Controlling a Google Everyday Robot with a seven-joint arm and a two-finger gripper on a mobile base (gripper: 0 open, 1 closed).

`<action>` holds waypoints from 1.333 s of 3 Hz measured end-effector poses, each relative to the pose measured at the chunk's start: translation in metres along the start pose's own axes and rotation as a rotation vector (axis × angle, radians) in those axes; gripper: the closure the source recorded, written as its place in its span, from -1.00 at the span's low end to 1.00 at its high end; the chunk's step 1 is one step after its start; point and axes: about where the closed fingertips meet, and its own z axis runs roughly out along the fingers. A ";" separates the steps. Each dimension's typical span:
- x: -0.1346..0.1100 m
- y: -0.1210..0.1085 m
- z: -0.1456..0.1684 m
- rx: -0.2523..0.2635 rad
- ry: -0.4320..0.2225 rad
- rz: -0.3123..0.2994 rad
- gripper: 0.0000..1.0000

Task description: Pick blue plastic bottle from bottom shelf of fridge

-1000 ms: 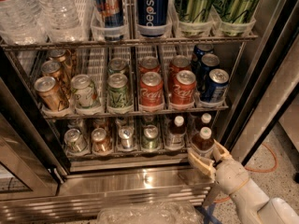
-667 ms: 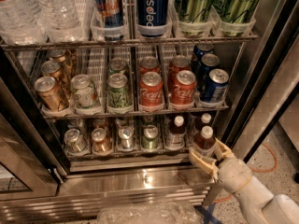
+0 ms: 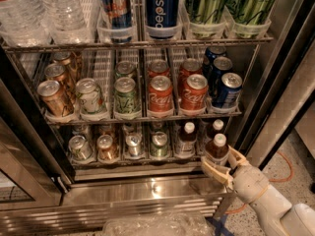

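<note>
Approach looks done: gripper (image 3: 220, 162) is placed at the right front of the bottom shelf (image 3: 147, 167), fingers (image 3: 212, 170) closed around the blue plastic bottle (image 3: 217, 150). Lift-out from the fridge (image 3: 147, 200) is left.

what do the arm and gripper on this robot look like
The gripper, low on the right in front of the fridge, is pale tan plastic. Behind it is a rounded off-white wrist with a thin yellowish band around it, then a smooth, light grey arm with a plain casing. No markings or cables show on it.
</note>
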 end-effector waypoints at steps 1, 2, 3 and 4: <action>0.000 0.000 0.000 0.000 0.000 0.000 1.00; -0.001 0.003 0.004 -0.026 -0.027 -0.010 1.00; -0.012 0.010 0.020 -0.044 -0.140 -0.066 1.00; -0.025 0.015 0.033 -0.034 -0.240 -0.123 1.00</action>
